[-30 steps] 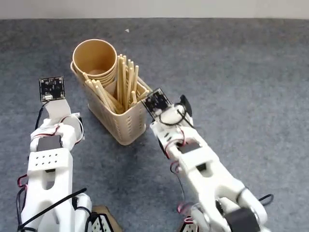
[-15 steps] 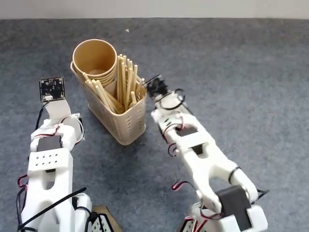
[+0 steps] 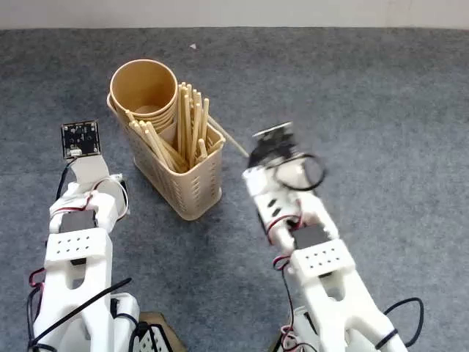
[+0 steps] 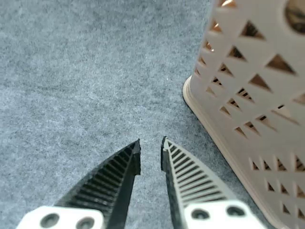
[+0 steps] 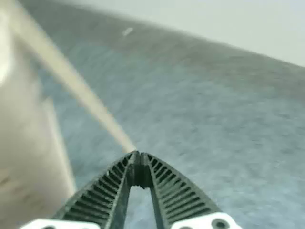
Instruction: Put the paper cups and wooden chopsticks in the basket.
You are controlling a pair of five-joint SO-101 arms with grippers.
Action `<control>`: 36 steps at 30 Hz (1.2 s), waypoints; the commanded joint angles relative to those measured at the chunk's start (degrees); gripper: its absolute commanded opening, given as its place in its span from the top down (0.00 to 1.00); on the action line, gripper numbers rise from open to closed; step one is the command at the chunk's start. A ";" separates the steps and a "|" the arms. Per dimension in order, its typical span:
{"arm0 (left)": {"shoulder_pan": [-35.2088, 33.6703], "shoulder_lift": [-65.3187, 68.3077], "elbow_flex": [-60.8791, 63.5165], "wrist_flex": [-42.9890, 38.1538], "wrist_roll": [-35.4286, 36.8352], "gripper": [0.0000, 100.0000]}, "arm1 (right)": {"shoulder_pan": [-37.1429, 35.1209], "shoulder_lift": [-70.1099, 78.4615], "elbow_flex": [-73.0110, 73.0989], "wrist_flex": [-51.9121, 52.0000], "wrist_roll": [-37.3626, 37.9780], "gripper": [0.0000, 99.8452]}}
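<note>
My right gripper (image 5: 139, 155) is pinched shut, its two black ribbed jaws meeting at the tips. Between those tips I hold the end of one pale wooden chopstick (image 5: 71, 76). The stick slants away from my jaws toward the beige plastic basket with triangular cut-outs (image 5: 19, 143), which shows as a blurred wall beside it. In the high view the stick spans the gap between the basket's right rim and the front of my right arm (image 3: 293, 213). I cannot tell whether its far end is resting on the rim or already inside.

My left gripper (image 4: 150, 143) is open only a little, with a narrow gap between the black jaw and the white one, and it has hold of nothing. It hovers over the grey carpet (image 4: 71, 71), just beside the bottom corner of the basket but not touching it. My left arm (image 3: 77, 220) is on the basket's other side from the right one.

The basket stands upright on the carpet between my two arms. A nested stack of tan paper cups (image 3: 143, 88) sits in its far end, open mouth up. A bundle of pale wooden chopsticks (image 3: 189, 128) stands on end in the nearer part, right against the cups. Some of them lean across one another, and their tips rise above the rim.
</note>
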 commanded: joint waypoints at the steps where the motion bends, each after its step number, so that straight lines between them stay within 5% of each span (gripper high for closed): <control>1: -0.57 -1.45 -0.22 -1.05 -0.44 0.90 | -4.53 1.01 0.92 0.13 4.48 0.87; 6: -0.57 -1.45 -0.22 -1.05 -0.44 0.90 | -6.29 8.92 -5.32 0.40 4.75 0.75; 17: -0.66 -1.71 -0.13 -1.05 -0.44 0.90 | -6.46 38.90 -29.41 0.48 4.48 0.76; 20: -0.66 -1.71 -0.13 -1.05 -0.44 0.90 | -6.20 41.80 -31.43 0.48 4.57 0.87; 23: -0.66 -1.80 -0.13 -1.05 -0.44 0.90 | -5.93 40.40 -31.43 0.48 4.84 1.00; 36: -0.48 -1.54 -0.13 -1.14 -0.44 0.90 | 2.95 9.54 -16.04 0.57 -7.91 1.00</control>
